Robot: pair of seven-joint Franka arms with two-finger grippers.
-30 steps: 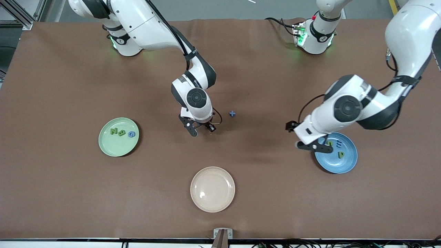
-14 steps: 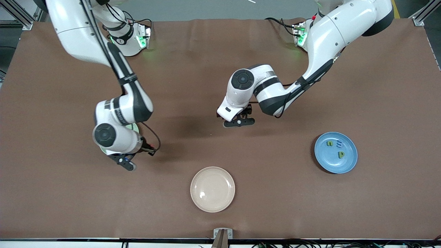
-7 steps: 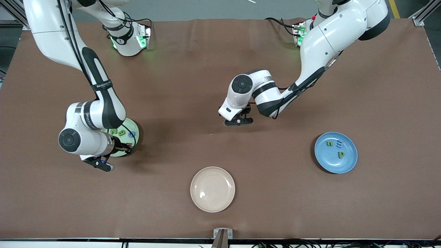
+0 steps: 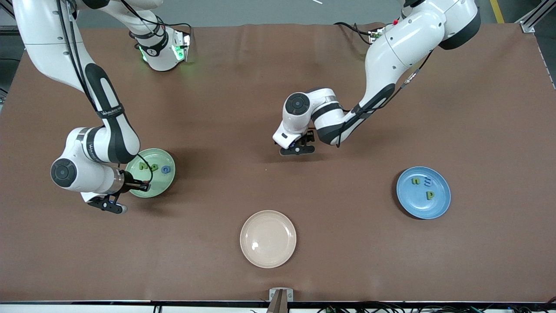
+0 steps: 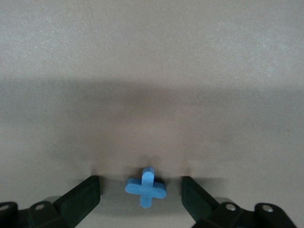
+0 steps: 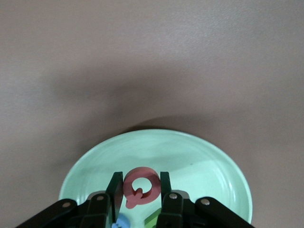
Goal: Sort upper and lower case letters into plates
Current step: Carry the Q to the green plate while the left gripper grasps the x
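The chunky pink toy letter Q [image 6: 140, 186] is clamped between the right gripper's [image 6: 138, 191] narrowed fingers over the pale mint green round plate [image 4: 170, 177], evidently for release among the capitals. The small blue foam letter x [image 5: 146, 188] lies on the brown table [image 4: 347, 243], untouched, between the left gripper's [image 5: 141, 195] wide-spread fingers, apparently positioned for a pick-up toward the blue round plate [image 4: 438, 206].

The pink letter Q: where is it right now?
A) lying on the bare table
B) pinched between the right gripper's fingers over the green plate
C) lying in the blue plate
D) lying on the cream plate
B: the right wrist view shows the pink letter Q clamped in the right gripper just above the green plate.
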